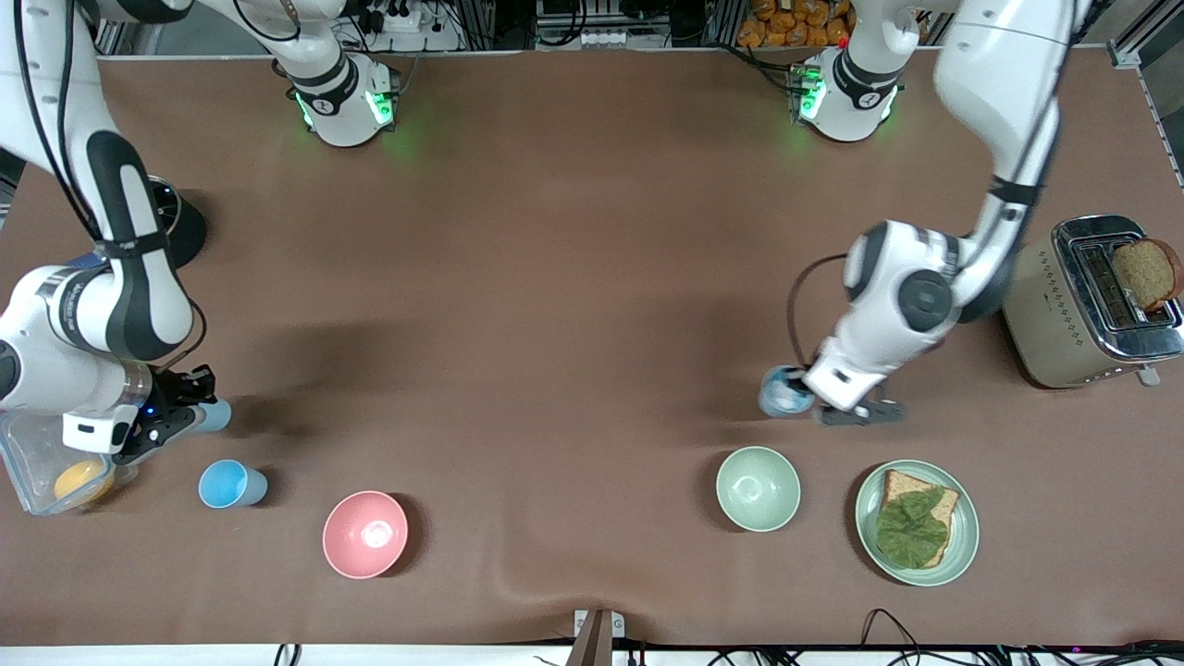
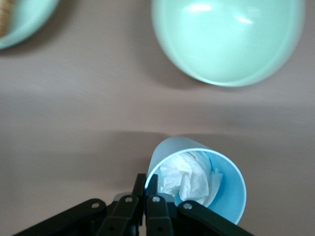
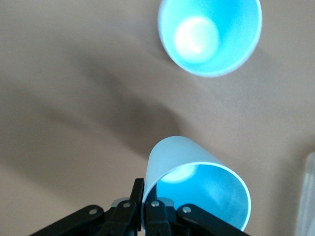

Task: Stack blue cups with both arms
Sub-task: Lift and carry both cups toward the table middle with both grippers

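Cups, three of them, all light blue. The left tool (image 1: 856,412) hangs low over the tabletop (image 1: 573,277) toward the left arm's end, its fingers (image 2: 147,189) pinched shut on the rim of a paper-stuffed blue cup (image 1: 784,391). In the left wrist view that cup (image 2: 197,184) has white crumpled paper (image 2: 189,179) in it and one finger inside the rim, one outside. Whether its base touches the tabletop cannot be told. Near it, closer to the front camera, sits the pale green bowl (image 1: 758,488), and beside that bowl, farther toward the left arm's end, the green plate (image 1: 962,546) with bread (image 1: 942,504) and a lettuce leaf (image 1: 911,529) on it. A toaster (image 1: 1054,314) stands at the left arm's end of the tabletop with a slice of brown bread (image 1: 1147,273) sticking up from a slot.

The right tool (image 1: 180,412) is at the right arm's end, its fingers (image 3: 140,194) clamped on the rim of a held blue cup (image 1: 213,415), which tilts in the right wrist view (image 3: 197,184). An upright blue cup (image 1: 231,484) stands free on the tabletop just beside it, nearer the front camera, its mouth open and empty (image 3: 210,37). The pink bowl (image 1: 364,534) stands a little nearer the front camera than that cup, toward the middle of the tabletop. A clear container (image 1: 18,453) with something orange (image 1: 79,481) inside lies partly under the right arm.
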Available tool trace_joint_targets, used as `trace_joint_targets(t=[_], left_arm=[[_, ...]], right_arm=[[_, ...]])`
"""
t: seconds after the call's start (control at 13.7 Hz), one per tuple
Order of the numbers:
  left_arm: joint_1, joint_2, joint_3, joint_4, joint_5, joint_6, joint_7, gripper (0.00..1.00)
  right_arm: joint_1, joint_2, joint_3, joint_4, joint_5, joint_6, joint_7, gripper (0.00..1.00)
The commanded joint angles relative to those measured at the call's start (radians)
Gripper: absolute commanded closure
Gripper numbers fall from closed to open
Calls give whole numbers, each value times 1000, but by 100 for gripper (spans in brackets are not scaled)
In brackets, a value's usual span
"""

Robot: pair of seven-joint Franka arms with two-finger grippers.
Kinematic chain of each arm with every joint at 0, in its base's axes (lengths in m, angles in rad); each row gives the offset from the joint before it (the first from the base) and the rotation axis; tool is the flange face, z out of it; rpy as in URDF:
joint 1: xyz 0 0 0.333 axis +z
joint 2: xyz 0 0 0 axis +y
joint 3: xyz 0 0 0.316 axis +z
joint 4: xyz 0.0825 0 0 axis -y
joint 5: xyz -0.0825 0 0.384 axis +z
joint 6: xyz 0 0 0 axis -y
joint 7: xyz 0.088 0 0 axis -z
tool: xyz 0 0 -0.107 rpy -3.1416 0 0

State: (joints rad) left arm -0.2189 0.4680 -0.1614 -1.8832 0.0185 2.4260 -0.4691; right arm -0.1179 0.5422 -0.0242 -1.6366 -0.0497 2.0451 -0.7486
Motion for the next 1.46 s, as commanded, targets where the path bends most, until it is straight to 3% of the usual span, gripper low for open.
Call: trace_joint_targets(t=[0.0, 0.44, 0.73, 0.95, 1.17, 1.39], left_arm=[[-124, 14, 0, 53, -15, -24, -205, 100], [-348, 161, 0, 232, -14, -24, -561, 100], [-430, 222, 0, 280, -15, -24, -675, 100], [-464, 225, -3, 286, -15, -24, -721, 100], [-480, 235, -4, 292, -38, -24, -766, 100], [-508, 248, -3, 294, -38, -22, -769, 97]], right_arm=[[58, -44, 0, 29, -38, -101, 66, 100], [204, -53, 6, 133, -23, -315, 377, 100], [294, -60, 13, 132, 3, -327, 575, 100], [319, -64, 12, 133, 129, -309, 601, 100], [398, -62, 10, 133, 140, -260, 627, 100], [495, -48, 12, 133, 142, -186, 878, 100]])
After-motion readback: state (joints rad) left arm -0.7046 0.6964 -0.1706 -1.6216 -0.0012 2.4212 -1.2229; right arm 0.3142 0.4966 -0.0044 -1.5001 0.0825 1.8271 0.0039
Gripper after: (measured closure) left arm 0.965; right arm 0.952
